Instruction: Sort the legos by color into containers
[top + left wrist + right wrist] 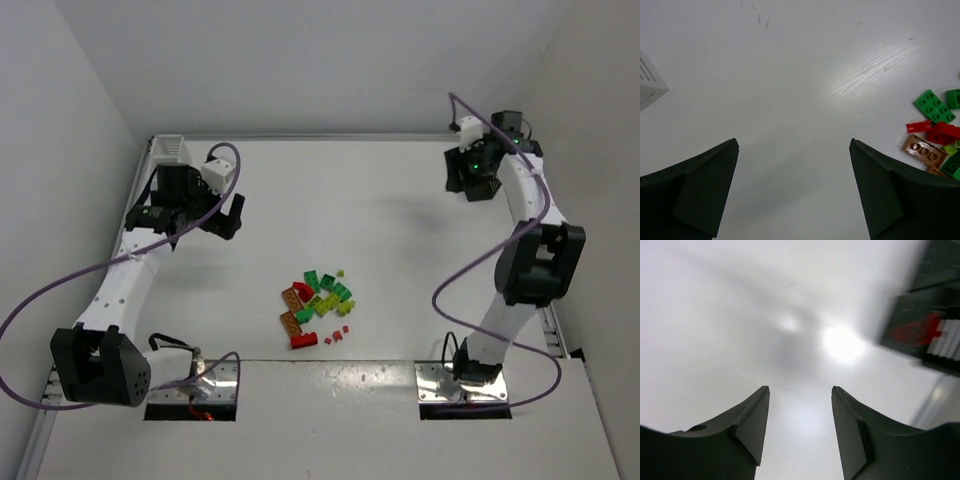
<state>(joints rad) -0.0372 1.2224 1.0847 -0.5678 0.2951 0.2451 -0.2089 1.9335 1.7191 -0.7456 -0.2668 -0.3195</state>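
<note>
The legos (318,305) lie in a loose pile of red, orange, dark green and lime bricks at the middle of the table's near edge. Part of the pile shows at the right edge of the left wrist view (935,135). The white bin (170,150) stands at the far left corner, and its corner shows in the left wrist view (647,82). My left gripper (210,225) (794,142) is open and empty above bare table between that bin and the pile. The black bin (925,315), blurred, with something red in it, sits far right. My right gripper (462,180) (800,388) is open and empty beside it.
White walls close in the table on the left, back and right. The black bin is mostly hidden under the right wrist in the top view. Purple cables loop from both arms over the table's near half.
</note>
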